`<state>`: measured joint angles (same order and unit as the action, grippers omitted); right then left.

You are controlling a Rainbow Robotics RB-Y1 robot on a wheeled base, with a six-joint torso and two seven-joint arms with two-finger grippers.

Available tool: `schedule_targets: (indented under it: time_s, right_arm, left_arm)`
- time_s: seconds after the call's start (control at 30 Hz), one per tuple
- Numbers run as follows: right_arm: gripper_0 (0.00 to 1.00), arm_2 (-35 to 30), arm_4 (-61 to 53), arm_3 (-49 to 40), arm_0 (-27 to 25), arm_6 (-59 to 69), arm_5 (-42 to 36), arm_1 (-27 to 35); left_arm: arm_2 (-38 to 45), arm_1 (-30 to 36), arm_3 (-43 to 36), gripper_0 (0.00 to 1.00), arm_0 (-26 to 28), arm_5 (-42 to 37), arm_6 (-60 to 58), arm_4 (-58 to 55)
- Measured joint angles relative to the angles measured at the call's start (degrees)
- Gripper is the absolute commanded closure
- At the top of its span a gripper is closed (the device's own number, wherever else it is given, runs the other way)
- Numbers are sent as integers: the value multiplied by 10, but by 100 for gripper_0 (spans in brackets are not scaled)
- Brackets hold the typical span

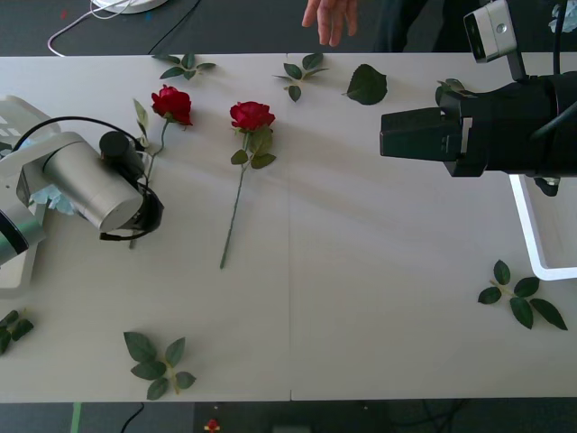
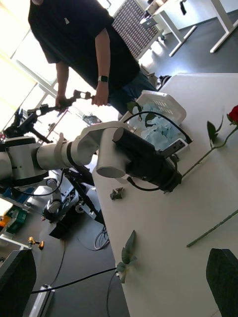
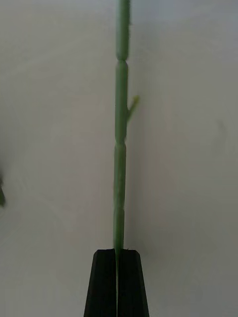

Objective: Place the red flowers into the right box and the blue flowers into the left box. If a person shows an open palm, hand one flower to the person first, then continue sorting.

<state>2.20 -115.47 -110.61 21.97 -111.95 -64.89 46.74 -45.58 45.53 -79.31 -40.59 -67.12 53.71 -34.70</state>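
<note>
Two red flowers lie on the white table: one rose point(image 1: 171, 103) at the left and another point(image 1: 251, 115) nearer the middle. My left gripper point(image 3: 118, 257) is shut on the left rose's green stem point(image 3: 119, 148), low over the table beneath my left wrist point(image 1: 126, 212). Pale blue flowers point(image 2: 158, 131) lie in the left box point(image 2: 171, 105), partly behind that arm. My right gripper point(image 2: 121, 257) hangs open and holds nothing, above the table beside the right box point(image 1: 532, 244). A person's hand point(image 1: 331, 18) hangs at the far edge, fingers pointing down.
Loose green leaf sprigs lie scattered: near the front left point(image 1: 155, 361), front right point(image 1: 521, 298) and several along the far edge point(image 1: 365, 84). White cables point(image 1: 99, 13) lie on the floor beyond the table.
</note>
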Motion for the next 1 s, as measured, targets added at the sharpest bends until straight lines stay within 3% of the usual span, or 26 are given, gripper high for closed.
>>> schedule_targets:
  time_s: [0.57,1.0]
  right_arm:
    - [0,0,0,0,0,0,0,0]
    - [0,0,0,0,0,0,0,0]
  left_arm:
    - [43,0,-150,100,27,-184,-2,-11]
    - [87,0,-162,100,37,-181,-2,43]
